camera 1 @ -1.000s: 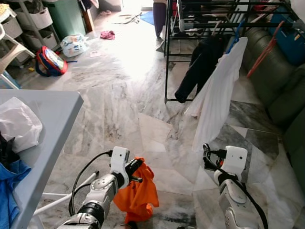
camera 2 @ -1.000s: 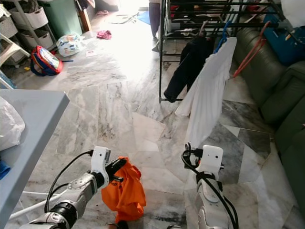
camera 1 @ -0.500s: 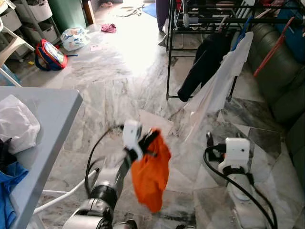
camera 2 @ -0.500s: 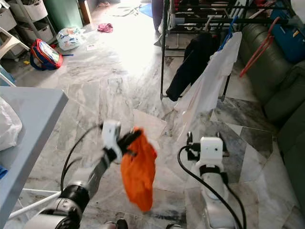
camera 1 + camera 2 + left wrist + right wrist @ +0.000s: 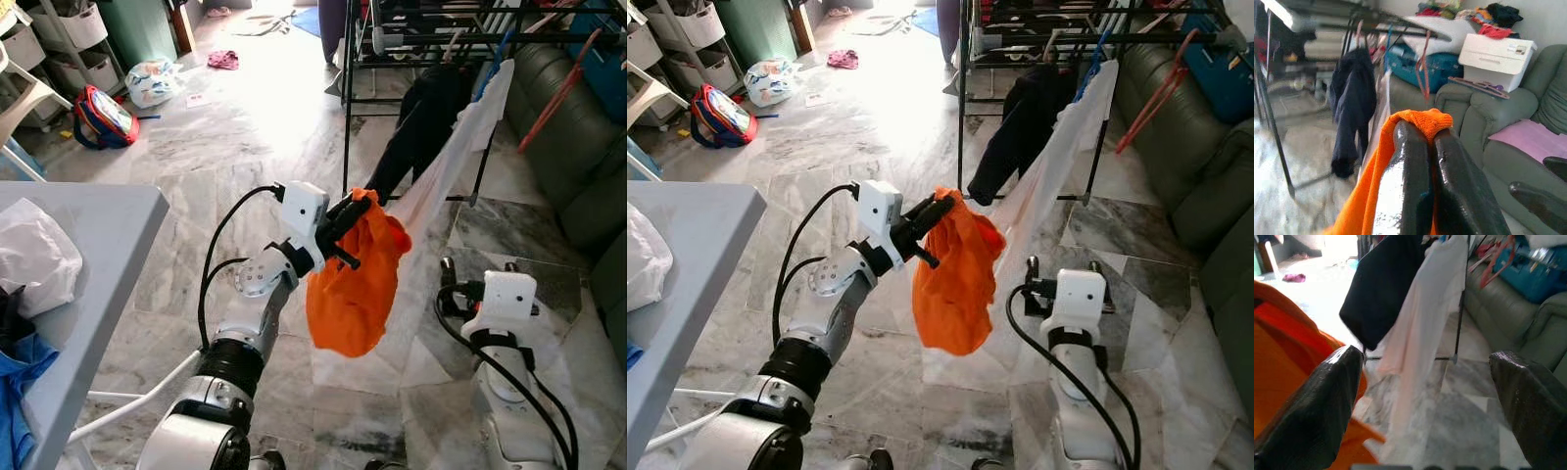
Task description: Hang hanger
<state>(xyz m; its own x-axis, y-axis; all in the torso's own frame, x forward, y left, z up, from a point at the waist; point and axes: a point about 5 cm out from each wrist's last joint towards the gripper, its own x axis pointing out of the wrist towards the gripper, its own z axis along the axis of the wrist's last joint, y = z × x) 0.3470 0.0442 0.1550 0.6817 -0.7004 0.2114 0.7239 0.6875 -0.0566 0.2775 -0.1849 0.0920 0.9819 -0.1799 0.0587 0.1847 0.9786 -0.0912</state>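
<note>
Left gripper (image 5: 343, 223), clenched on the orange garment (image 5: 355, 284), has risen toward the drying rack (image 5: 431, 44); right gripper (image 5: 1425, 396) waits released below. You are approaching the hanging step.

Both arms are silver metal with rounded joint housings, each ending in a boxy white wrist module. Black cables loop from the modules back along the forearms. The left gripper (image 5: 351, 217) and right gripper (image 5: 1425, 396) each carry two long, glossy black fingers with rounded tips.
</note>
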